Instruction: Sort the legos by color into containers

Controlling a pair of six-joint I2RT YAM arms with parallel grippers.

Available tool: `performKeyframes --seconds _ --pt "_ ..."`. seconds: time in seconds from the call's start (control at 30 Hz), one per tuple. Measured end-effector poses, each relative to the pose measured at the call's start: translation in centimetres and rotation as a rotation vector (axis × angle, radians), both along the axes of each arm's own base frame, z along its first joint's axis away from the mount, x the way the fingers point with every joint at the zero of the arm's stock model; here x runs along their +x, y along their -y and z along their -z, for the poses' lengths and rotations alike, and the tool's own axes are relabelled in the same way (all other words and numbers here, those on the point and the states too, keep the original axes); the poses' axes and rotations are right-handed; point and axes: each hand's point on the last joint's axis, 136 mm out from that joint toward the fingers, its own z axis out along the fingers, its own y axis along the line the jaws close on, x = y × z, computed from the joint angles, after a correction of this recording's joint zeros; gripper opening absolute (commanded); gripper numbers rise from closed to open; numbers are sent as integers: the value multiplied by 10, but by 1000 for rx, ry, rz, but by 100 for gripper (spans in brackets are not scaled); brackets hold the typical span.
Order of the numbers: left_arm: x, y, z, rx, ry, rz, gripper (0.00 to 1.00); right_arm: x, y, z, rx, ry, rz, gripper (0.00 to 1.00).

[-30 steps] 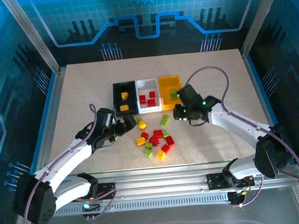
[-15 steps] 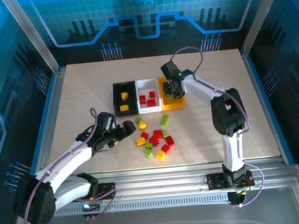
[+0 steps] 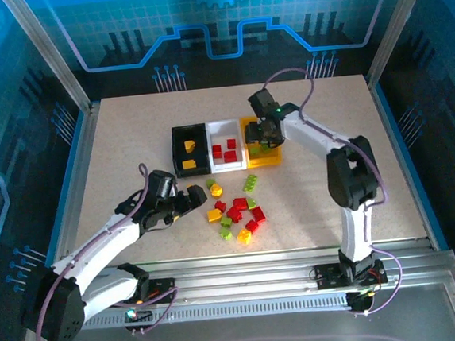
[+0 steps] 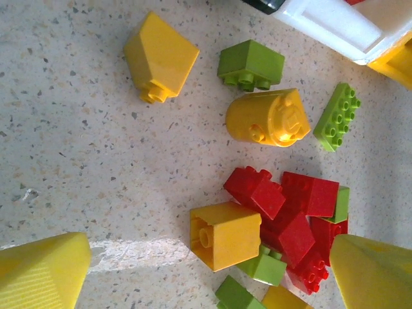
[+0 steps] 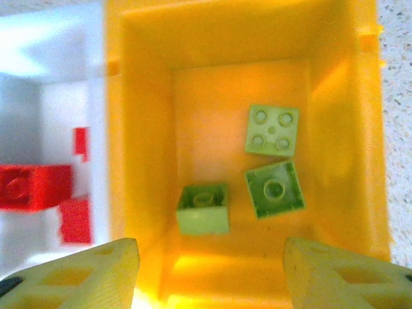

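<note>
Right claw (image 5: 212,257) hangs parted and empty over the yellow bin (image 5: 141,96), three green bricks (image 5: 271,131) inside; best lift straight up, clear of the rim.

A pale, speckled surface (image 3: 120,132) lies inside a frame of slanted aluminium posts (image 3: 45,52), with blue walls (image 3: 293,5) printed in a circuit-and-gear pattern behind and beside it, and a grooved metal rail (image 3: 244,266) along its near edge.
</note>
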Motion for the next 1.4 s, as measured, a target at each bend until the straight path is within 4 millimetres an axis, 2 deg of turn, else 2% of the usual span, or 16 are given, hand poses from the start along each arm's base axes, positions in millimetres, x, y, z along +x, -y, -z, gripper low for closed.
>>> performKeyframes --seconds 0.13,0.2,0.27,0.37,0.47,0.6,0.7,0.8,0.97,1.23,1.33,1.4 --pt "4 6 -8 28 18 50 90 -34 -2 -35 69 66 -34 63" --pt "9 10 -9 65 18 73 91 -50 -5 -43 96 86 -56 63" --pt "15 10 -7 120 20 80 92 -65 -6 -41 113 85 -72 63" --pt "28 -1 3 226 22 58 91 -82 -2 -27 119 53 -76 63" --pt "37 -13 18 332 5 44 86 -93 3 -12 112 18 -70 63" --pt "47 -20 43 427 -25 42 79 -97 5 -9 115 18 -67 63" --pt "54 -24 59 473 -32 38 72 -97 6 -17 132 37 -64 63" --pt "65 -25 66 501 -8 21 67 -95 8 -28 148 67 -60 63" --pt "82 -27 71 529 43 -13 62 -96 9 -43 168 106 -60 63" --pt "90 -29 78 550 61 -37 39 -98 11 -48 175 118 -57 64" --pt "87 -28 71 535 71 -44 35 -97 14 -49 176 121 -50 63" --pt "82 -25 56 511 93 -47 35 -96 15 -50 177 124 -47 63"
